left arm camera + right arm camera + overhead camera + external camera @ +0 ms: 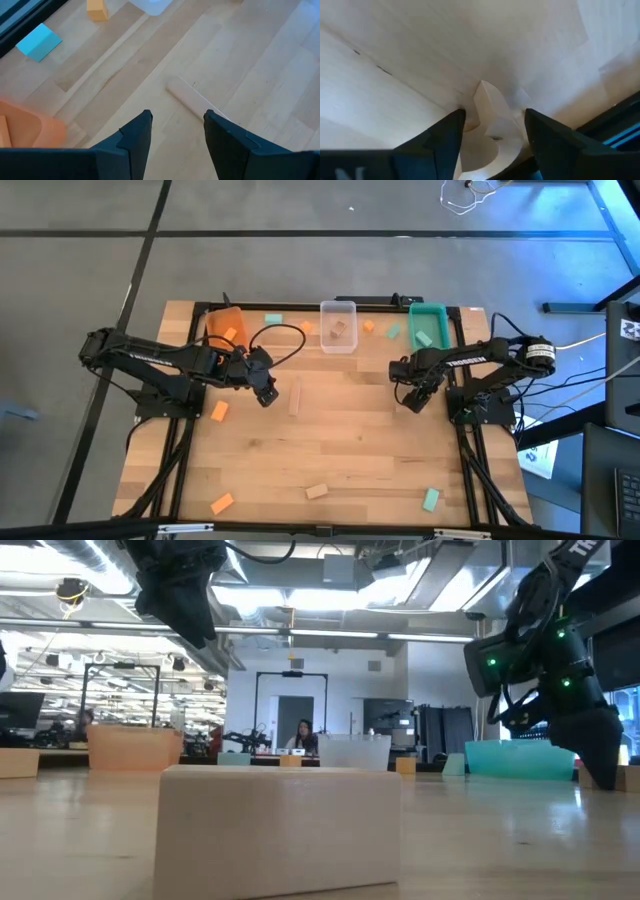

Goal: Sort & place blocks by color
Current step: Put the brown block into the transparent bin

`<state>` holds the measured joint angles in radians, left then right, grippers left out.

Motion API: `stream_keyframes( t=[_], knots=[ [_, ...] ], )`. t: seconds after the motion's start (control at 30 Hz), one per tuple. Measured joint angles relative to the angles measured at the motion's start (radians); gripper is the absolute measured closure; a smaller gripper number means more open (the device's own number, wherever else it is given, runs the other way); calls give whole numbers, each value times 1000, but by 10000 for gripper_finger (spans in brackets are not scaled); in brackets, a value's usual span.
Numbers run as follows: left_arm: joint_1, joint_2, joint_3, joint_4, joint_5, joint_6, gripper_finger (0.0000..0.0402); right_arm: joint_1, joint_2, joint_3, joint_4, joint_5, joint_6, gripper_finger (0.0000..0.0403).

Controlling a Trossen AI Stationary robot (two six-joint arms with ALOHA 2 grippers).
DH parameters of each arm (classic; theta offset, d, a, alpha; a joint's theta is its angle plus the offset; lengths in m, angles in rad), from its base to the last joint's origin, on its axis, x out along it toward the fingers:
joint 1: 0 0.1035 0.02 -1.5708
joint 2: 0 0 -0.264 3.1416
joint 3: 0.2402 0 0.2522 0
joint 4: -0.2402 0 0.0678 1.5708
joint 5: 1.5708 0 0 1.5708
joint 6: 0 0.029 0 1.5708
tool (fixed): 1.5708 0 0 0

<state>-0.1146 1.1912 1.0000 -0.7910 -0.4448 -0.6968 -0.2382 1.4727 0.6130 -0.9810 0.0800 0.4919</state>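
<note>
Looking past the right gripper [492,125], only its wrist view reveals a wood block [490,107] between parted fingers; overhead, the empty, open left gripper [266,394] hovers at nine o'clock of another plain block [296,396].

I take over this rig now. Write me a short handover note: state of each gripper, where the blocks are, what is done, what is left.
Left gripper: open, empty, beside a plain wood block at mid-table.
Right gripper: jaws apart around a plain wood block that stands on the table; a firm grip is not clear.
Done: one orange block in the orange bin, one wood block in the clear bin, one teal block in the teal bin.
Left: loose blocks near the bins and along the near edge, such as an orange one and a teal one.
</note>
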Motion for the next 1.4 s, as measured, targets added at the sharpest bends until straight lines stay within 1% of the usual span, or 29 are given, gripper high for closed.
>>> stream_keyframes(
  t=[0.07, 0.13, 0.2, 0.3, 0.33, 0.47, 0.53, 0.6, 0.67, 0.8, 0.93, 1.07, 1.23, 1.4],
  knots=[
    [0, 0, 0, 0, 0, 0, 231, -7, 2, 7, -3, -5, 13, 196],
    [0, 0, 0, 0, -2, 0, 231, -11, 2, 11, 2, -8, 22, 217],
    [0, 0, 0, 0, -6, 0, 231, -12, 3, 11, 13, -11, 23, 253],
    [0, 0, 0, 0, -8, 0, 231, -12, 3, 14, 25, -18, 24, 325],
    [0, 0, 0, 0, -10, 0, 231, -12, 2, 15, 25, -21, 21, 339],
    [0, 0, 0, 0, -16, 0, 231, -13, 5, 37, 37, -23, 8, 335],
    [0, 0, 0, 0, -16, 1, 231, -13, 6, 78, 62, -16, 5, 335],
    [0, 0, 0, 0, -18, 1, 231, -13, 5, 125, 47, -16, 0, 335],
    [0, 0, 0, 0, -24, 1, 231, -13, 5, 188, 46, -2, -23, 335],
    [0, 0, 0, 0, -48, 1, 231, -21, 5, 336, 44, 68, -68, 335],
    [0, 0, 0, 0, -50, 1, 231, -46, 5, 493, 76, 75, -118, 335],
    [0, 0, 0, 0, -50, 1, 231, -80, 15, 623, 138, 110, -164, 335],
    [0, 0, 0, 0, -50, 0, 231, -131, 89, 743, 192, 103, -224, 335],
    [0, 0, 0, 0, -51, -1, 231, -168, 209, 805, 233, 70, -292, 335]
  ],
)
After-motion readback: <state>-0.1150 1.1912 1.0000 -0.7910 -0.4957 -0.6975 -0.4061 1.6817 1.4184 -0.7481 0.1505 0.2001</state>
